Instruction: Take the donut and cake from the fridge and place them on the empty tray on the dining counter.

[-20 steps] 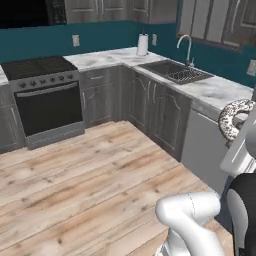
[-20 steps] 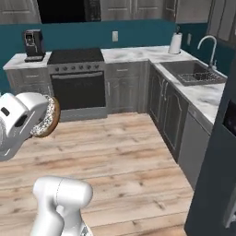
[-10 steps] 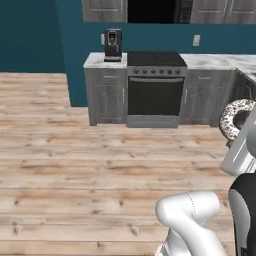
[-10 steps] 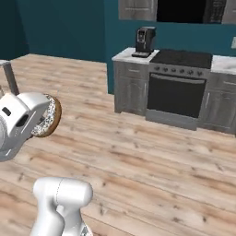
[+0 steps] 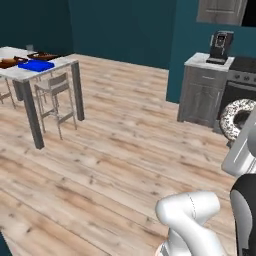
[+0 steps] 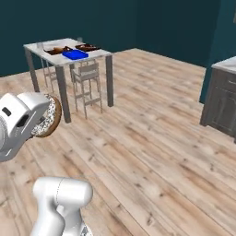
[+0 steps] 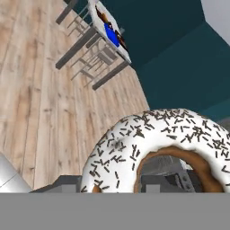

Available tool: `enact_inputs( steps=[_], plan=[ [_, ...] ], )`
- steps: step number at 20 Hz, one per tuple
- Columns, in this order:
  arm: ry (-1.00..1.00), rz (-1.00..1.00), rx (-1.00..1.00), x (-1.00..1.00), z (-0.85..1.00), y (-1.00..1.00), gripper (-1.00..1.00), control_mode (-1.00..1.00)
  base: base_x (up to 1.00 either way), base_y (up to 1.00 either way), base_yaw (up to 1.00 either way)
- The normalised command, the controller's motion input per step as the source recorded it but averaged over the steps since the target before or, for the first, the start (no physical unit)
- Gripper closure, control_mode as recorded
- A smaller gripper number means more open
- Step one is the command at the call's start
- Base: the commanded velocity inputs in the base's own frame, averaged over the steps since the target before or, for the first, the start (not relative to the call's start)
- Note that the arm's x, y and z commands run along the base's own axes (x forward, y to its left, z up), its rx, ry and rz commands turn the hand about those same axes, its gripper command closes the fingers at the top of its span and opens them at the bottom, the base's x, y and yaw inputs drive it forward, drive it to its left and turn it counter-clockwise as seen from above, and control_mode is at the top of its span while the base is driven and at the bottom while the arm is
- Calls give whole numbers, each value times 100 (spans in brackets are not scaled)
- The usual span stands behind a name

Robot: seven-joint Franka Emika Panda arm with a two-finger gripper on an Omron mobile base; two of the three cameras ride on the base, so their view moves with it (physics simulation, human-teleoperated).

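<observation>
A ring donut (image 5: 237, 119) with white icing and dark sprinkles is held up in front of me, my gripper (image 6: 38, 120) shut on it. It looms large in the hand view as the donut (image 7: 134, 143), partly hiding the fingertips. Across the wooden floor stands the dining counter (image 5: 22, 75), a marble top on thin grey legs. The bright blue tray (image 5: 36, 65) lies on it, also seen as the tray (image 6: 75, 54) and, small and far, the tray (image 7: 112, 35). The cake and the fridge are out of view.
Two dark brown trays (image 5: 10, 62) with food sit beside the blue one. Grey stools (image 5: 55, 90) stand under the counter's near side. A grey cabinet (image 5: 202, 95) with a coffee machine (image 5: 220, 46) and a stove (image 5: 241, 82) stand to the right. Wide wooden floor lies between.
The whole picture has swung from the stove and cabinets round to the dining counter, so the base has turned. The donut stays in the shut gripper, held the same way.
</observation>
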Motion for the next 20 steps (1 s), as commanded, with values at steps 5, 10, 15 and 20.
enact_inputs(
  steps=[5, 10, 15, 20],
  plan=[
    [0, 0, 0, 0, 0, 0, 100, 100, 31, -8, 52],
    [0, 0, 0, 0, 0, 0, 100, 100, 97, -57, 37],
    [0, 0, 0, 0, 0, 0, 100, 100, 100, -77, 36],
    [0, 0, 0, 0, 0, 0, 100, 100, 100, -48, 33]
  ],
)
